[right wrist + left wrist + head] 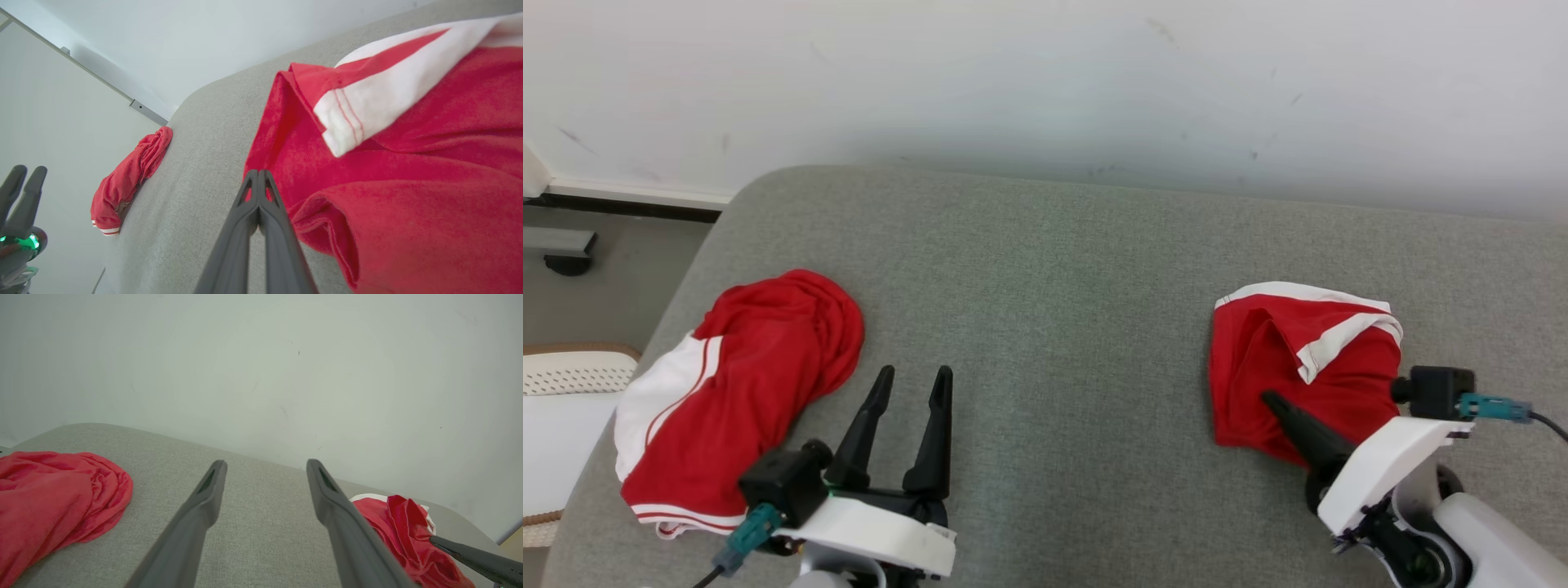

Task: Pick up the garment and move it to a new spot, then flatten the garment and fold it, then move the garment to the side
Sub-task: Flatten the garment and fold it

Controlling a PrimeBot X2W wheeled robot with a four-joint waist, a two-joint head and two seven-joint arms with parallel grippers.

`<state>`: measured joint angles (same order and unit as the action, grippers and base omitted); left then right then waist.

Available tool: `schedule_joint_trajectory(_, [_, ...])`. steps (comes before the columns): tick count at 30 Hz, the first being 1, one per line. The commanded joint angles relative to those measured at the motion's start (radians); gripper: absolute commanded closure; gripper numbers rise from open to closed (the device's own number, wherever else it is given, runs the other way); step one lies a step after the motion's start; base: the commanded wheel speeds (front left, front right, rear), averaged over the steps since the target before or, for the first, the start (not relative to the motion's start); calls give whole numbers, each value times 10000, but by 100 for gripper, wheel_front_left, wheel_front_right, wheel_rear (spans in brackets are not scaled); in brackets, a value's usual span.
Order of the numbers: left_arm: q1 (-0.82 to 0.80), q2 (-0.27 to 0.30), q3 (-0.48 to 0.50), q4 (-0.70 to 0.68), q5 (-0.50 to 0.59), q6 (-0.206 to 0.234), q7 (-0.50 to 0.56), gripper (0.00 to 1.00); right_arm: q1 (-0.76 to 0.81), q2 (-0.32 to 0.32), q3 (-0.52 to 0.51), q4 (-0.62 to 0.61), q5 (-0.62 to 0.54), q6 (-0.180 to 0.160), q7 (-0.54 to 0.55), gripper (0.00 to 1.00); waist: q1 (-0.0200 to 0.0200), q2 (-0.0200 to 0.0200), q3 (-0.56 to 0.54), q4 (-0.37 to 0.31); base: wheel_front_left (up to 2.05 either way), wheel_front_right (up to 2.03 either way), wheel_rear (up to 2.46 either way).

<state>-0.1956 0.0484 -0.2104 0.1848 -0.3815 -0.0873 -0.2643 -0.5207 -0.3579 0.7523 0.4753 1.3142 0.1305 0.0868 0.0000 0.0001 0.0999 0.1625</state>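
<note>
1. Support. A grey upholstered platform (1054,327) carries both items. It stands against a pale wall on the far side.

2. Work items. Two red garments lie well apart.
- The left garment (743,384) is a crumpled heap at the near left edge.
- The right garment (1250,376) is a more compact bundle at the right, with a white band (1339,335) folded across its top.
- The right garment does not appear to be in hand.

3. Fingers.
- The left fingers (931,433) stand wide apart and empty. They hover over bare upholstery just right of the left garment.
- The right fingers (1298,429) are pressed together. Their tips lie on the near left part of the right garment, and no cloth is visibly pinched between them.

4. Handling properties (assessment). The cloth looks like light, soft knit.
- It is limp and carries no breakage risk.
- It sags and bunches when lifted, and a single thin layer can slip from smooth fingers.

5. Grip point (assessment).
- Take hold at a hemmed edge or at the white band, where the layers are thicker.
- For flattening, grip two separated corners, one per arm.
</note>
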Motion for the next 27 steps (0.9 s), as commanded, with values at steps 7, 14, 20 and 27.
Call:
schedule_joint_trajectory(7, [129,38,-44,5,-108,41,-2,0,-133,-1192,46,-452,-151,4,-1180,100,0,-1,46,-46,0,0,0])
schedule_joint_trajectory(14, [53,38,-55,-20,-135,38,-2,0,-221,-1531,575,2,-311,4,-1040,100,0,-1,184,-39,0,0,0])
schedule_joint_trajectory(20, [-159,39,-170,-52,-190,45,-2,0,-719,-1394,944,563,-193,4,-733,100,0,-1,513,87,0,0,0])
schedule_joint_trajectory(27, [-426,38,-328,-25,-311,54,-2,0,-1683,-1371,1306,1330,-129,4,-272,100,0,-1,981,466,0,0,0])
